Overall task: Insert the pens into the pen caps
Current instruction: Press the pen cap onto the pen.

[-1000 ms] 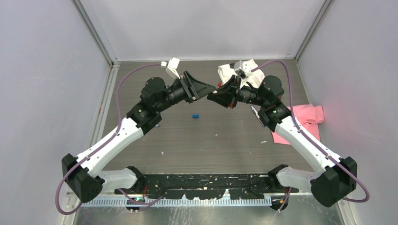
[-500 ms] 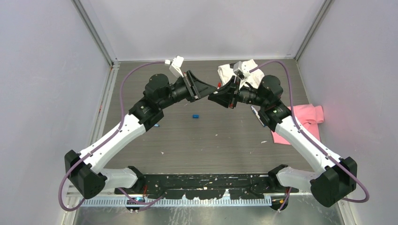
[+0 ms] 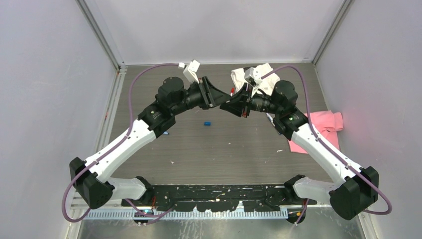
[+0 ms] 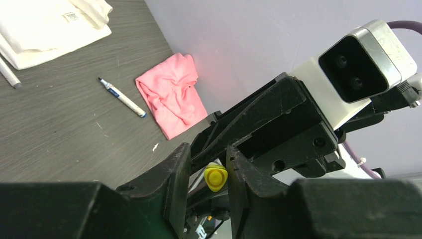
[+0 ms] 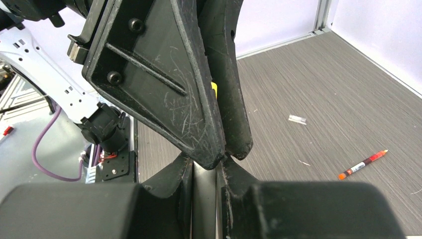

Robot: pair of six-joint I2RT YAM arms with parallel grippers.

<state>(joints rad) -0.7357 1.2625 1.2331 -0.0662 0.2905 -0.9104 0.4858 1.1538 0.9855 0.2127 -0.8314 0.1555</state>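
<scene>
Over the back middle of the table my left gripper (image 3: 219,99) and right gripper (image 3: 228,105) meet tip to tip. In the left wrist view a yellow pen cap (image 4: 216,178) sits between the left gripper's (image 4: 209,149) fingers, its closed end towards the camera, pressed against the right-hand finger. A sliver of that yellow cap (image 5: 214,88) shows in the right wrist view. The right gripper (image 5: 205,164) is shut on a pen (image 5: 204,199), whose grey-looking barrel runs between its fingers towards the cap. Whether the pen's tip is inside the cap is hidden.
A blue cap (image 3: 207,122) lies mid-table. A white pen with blue ends (image 4: 122,97) lies by the pink cloth (image 4: 174,94). Another pen (image 4: 9,74) lies at the white cloth (image 4: 45,30). A red pen with an orange tip (image 5: 362,165) and a small clear cap (image 5: 297,119) lie on the table.
The left arm has shifted a little, its fingertips still meeting the right gripper's. Its jaws have narrowed. The right arm has barely shifted.
</scene>
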